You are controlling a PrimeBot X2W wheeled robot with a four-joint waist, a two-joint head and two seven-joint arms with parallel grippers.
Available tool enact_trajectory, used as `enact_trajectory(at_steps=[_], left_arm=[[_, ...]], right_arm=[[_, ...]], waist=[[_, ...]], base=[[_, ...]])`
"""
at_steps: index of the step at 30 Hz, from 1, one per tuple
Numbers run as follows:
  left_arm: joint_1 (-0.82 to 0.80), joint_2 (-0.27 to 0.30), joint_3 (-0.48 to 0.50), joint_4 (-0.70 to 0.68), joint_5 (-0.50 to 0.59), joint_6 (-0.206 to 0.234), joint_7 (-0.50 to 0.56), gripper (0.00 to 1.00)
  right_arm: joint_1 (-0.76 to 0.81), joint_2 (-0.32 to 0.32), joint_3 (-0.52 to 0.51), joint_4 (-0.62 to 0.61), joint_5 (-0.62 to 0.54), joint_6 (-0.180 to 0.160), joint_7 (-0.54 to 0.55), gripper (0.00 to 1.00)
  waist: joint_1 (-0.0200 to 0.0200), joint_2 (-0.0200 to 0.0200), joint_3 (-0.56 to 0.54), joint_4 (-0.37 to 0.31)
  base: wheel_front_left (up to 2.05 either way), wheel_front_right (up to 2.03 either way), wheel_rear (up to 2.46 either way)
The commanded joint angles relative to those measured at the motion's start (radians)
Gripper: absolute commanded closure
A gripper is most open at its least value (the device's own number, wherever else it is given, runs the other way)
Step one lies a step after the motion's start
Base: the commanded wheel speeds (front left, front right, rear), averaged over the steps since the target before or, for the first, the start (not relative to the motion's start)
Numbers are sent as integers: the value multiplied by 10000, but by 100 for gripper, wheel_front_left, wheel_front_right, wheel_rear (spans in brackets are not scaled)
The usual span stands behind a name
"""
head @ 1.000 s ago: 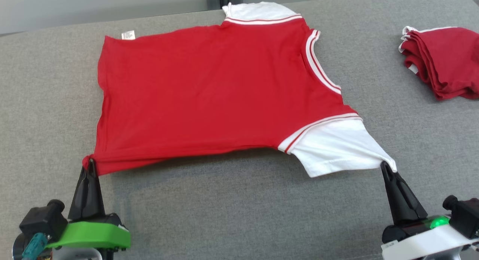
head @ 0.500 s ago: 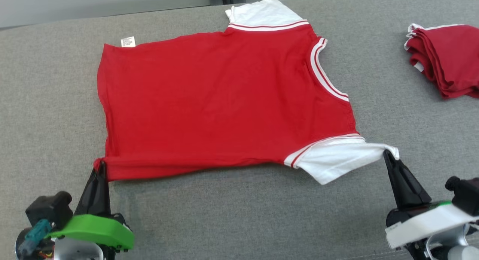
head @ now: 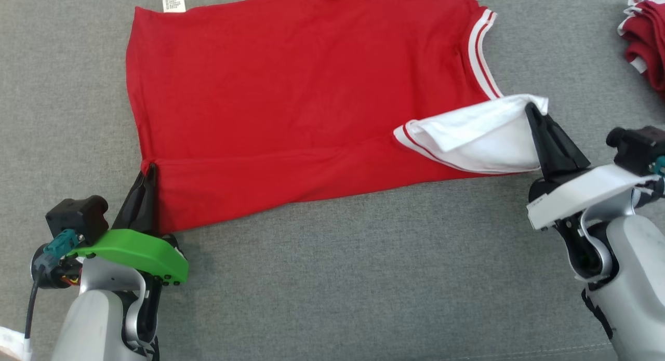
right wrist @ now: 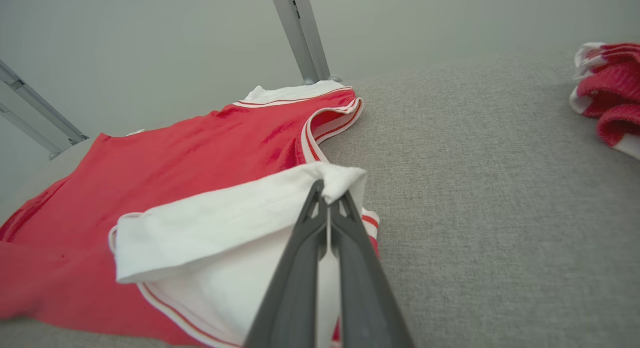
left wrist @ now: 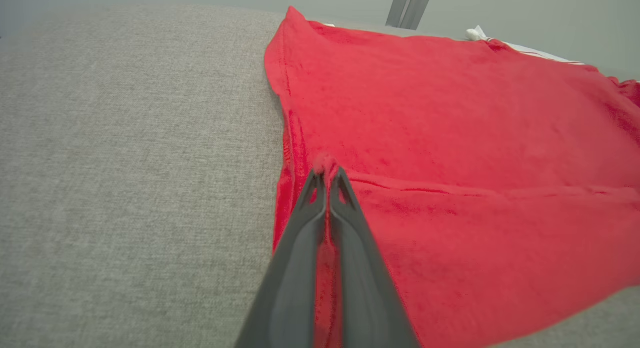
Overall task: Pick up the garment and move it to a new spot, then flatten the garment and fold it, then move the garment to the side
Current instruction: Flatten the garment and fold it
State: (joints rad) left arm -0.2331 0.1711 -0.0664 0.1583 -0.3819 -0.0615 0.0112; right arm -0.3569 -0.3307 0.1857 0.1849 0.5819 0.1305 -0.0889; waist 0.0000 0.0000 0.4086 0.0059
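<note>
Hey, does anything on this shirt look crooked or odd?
Nothing damaged. On the red T-shirt, the white sleeve curls over itself, pinched in the right tool; the left tool pinches the hem corner, doubling the near edge. A label pokes out far left.

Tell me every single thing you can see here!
T-shirt: one, red, spread on the middle of the surface, near edge folded over.
Sleeves: two, white with red stripes; the near one lifted back over the shirt, the other flat at the far side.
Label: one, white, at the shirt's far left corner.
Folded garments: one pile, dark red and white, far right, apart from the shirt.
Padded surface: one, grey, under everything.
Frame bars: at least three, grey metal, behind the surface.
Left gripper: one, dark fingers, shut on the shirt's hem corner.
Right gripper: one, dark fingers, shut on the near sleeve.
</note>
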Motion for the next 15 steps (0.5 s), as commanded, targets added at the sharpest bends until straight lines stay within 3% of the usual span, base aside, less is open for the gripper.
enact_trajectory(at_steps=[1,5,7,8,15], left_arm=[[-256,64,-4,145,16,-50,-111,100],[-523,27,-110,562,5,-123,-347,100],[-661,-48,-168,743,37,-160,-589,0],[-685,-87,-214,886,45,-178,-679,0],[-648,-302,-121,824,446,208,-2234,0]], right_arm=[[-422,-121,201,281,102,2,-174,100],[-1240,-363,809,1128,226,2,-616,100],[-1526,-469,1071,1424,181,2,-938,20],[-1637,-506,1169,1548,94,2,-1140,0],[-1300,-244,475,1123,-1323,2,-1733,0]], waist=[[0,0,284,272],[0,0,313,395],[0,0,296,458],[0,0,279,471],[0,0,-55,351]], base=[[0,0,0],[0,0,0],[0,0,0],[0,0,0],[0,0,0]])
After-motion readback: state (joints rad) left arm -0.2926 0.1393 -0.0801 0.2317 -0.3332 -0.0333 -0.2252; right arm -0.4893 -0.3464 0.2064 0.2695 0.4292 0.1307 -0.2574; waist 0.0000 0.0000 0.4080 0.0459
